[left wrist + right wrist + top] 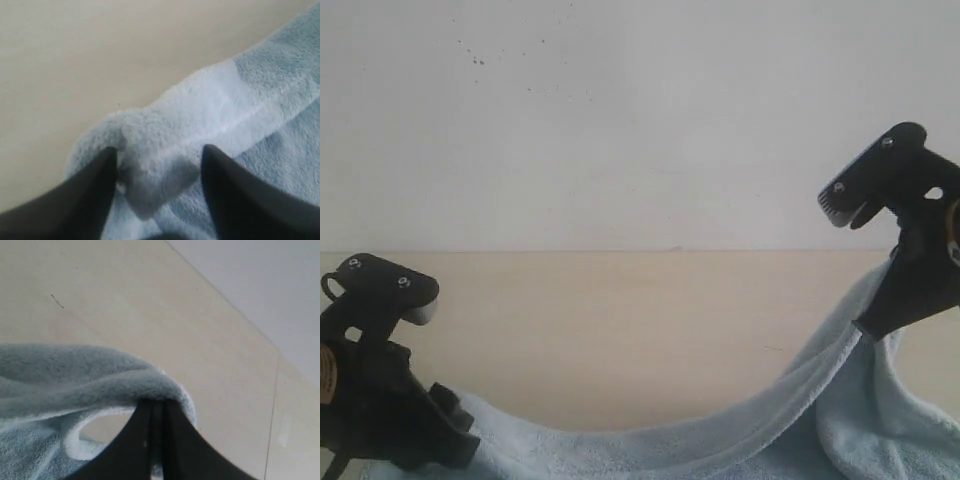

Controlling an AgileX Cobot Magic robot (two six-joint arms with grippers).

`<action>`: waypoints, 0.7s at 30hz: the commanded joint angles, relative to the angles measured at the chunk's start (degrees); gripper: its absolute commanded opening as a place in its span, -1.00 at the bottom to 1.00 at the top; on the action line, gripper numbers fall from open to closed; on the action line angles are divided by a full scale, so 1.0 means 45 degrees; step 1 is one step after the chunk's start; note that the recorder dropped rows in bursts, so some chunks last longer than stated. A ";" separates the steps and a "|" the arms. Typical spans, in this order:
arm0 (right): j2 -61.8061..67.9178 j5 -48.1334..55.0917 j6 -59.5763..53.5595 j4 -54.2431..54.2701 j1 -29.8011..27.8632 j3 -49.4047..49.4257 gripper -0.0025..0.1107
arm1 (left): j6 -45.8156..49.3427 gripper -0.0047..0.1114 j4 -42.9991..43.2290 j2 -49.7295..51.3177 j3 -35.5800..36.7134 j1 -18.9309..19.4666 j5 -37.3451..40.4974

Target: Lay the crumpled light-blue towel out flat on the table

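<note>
The towel (720, 440) sags along the exterior view's bottom edge on the table (620, 330), stretched but not flat. The left gripper (160, 150) gapes around a corner above the table. The right gripper (157, 405) pinches the raised right edge, not yet lowered.

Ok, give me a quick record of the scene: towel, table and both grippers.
towel: light blue, not flat; low on the left, lifted on the right, sagging between
table: beige; part of the towel rests on it
left gripper: low, jaws apart, towel corner between them
right gripper: raised, shut on the towel's edge
task: towel not yet spread
</note>
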 commanded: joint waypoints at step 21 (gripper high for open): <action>0.1792 -0.2083 0.0380 -0.0175 -0.0228 -0.0438 -0.96 | 0.0492 0.06 -0.0132 0.0762 -0.0041 -0.0556 -0.1276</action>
